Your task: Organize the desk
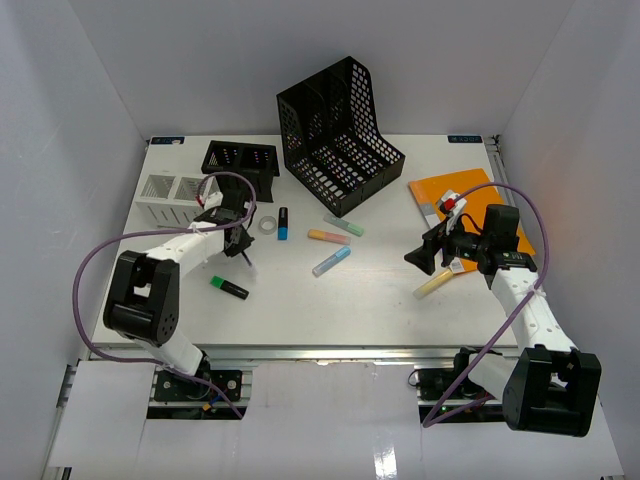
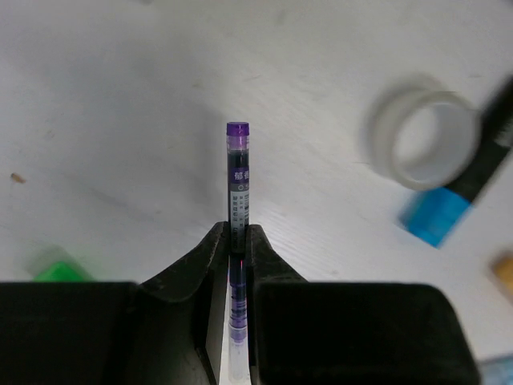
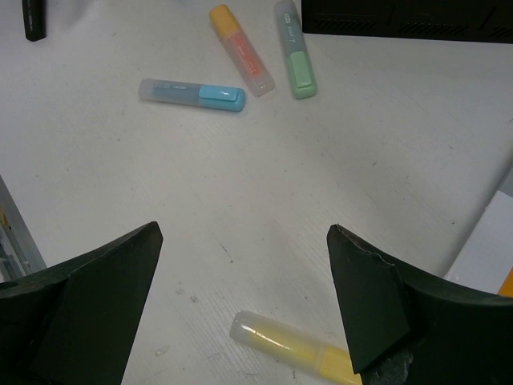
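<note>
On open desk (image 1: 380, 310), left gripper (image 2: 238, 241) clamps a purple pen (image 2: 238, 160), clear only from its wrist; right gripper (image 3: 244, 241) gapes over a yellow highlighter (image 3: 280, 341).

Desk (image 1: 340, 312) middle by near edge is lying open. File rack (image 1: 340, 135), black mesh holder (image 1: 240, 158), white organizer (image 1: 170, 195) are blocking far edge; highlighters (image 1: 328, 237) are cluttering centre; notebook (image 1: 470, 200) is crowding right edge.
</note>
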`<state>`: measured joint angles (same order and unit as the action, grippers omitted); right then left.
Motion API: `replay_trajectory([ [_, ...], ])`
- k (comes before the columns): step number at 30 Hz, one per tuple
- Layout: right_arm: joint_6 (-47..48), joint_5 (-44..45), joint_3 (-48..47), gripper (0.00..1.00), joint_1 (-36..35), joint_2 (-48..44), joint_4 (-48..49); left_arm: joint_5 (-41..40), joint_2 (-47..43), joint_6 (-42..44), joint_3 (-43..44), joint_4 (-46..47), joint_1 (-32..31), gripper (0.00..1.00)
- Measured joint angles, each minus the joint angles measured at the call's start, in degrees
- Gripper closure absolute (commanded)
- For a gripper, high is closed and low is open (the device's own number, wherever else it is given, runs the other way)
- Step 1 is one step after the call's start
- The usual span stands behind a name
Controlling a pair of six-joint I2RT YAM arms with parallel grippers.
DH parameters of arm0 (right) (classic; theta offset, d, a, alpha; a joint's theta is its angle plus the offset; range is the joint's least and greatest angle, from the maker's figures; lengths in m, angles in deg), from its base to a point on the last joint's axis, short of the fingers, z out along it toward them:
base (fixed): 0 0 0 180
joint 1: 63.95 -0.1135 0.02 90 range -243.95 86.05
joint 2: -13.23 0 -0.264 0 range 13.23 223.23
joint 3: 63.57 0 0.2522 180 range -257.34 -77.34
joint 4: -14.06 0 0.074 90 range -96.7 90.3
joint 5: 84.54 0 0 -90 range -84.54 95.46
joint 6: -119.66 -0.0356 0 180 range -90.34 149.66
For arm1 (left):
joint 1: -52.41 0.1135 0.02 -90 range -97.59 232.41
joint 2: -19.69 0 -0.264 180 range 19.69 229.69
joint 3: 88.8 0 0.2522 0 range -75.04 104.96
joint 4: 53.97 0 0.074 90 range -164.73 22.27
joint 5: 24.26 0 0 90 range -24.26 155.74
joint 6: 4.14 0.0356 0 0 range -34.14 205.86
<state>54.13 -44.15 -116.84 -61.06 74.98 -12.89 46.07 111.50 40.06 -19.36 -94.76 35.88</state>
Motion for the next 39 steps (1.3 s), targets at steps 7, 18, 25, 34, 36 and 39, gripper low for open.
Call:
replay_trajectory([
  [7,0.0,0.0,0.0,0.1,0.0,0.0,0.0,1.1,-8.7,6.8,5.1,2.6,-1.4,1.0],
  [18,0.0,0.0,0.0,0.1,0.1,0.0,0.0,-8.0,-14.9,23.5,6.6,16.7,11.2,1.0],
  [25,0.0,0.0,0.0,0.1,0.1,0.0,0.0,-11.5,-9.7,30.9,9.3,28.6,18.0,1.0],
  [34,0.1,0.0,0.0,0.1,0.1,0.3,0.0,-13.2,2.6,37.8,11.4,41.2,23.1,1.0],
  [36,0.1,0.0,0.0,0.1,0.1,0.5,0.0,-13.1,4.5,38.3,12.1,42.4,23.9,1.0],
  [39,0.2,0.0,0.0,0.1,0.1,0.8,0.0,-13.0,5.9,38.7,12.5,44.0,24.7,1.0],
])
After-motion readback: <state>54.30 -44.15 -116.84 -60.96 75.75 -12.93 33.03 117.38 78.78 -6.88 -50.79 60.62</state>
